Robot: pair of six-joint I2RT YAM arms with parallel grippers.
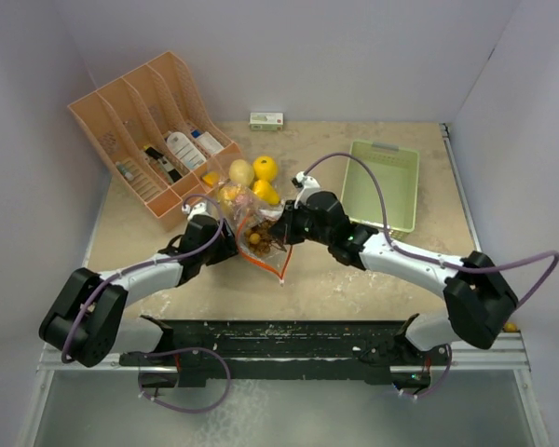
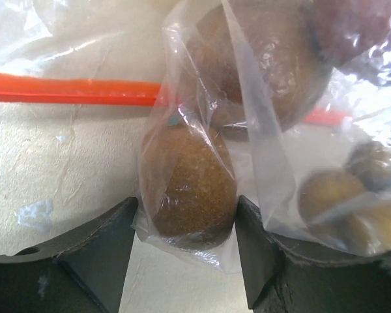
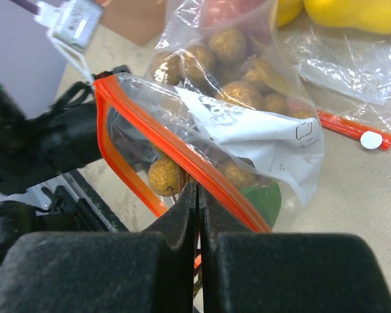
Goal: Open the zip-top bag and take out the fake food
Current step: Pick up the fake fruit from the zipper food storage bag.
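The clear zip-top bag with an orange zip lies mid-table between both arms. My right gripper is shut on the stems of a brown bunch at the bag's orange rim, which gapes open. Brown nut-like pieces and a green piece sit inside. My left gripper holds the bag's lower part, its fingers pressed against a brown lump through the film. Yellow lemons lie just beyond the bag, outside it. In the top view the right gripper and left gripper flank the bag.
An orange rack with bottles and packets stands at the back left. At the right is a pale green tray. A small box lies by the back wall. Loose clear film with an orange strip lies near the lemons.
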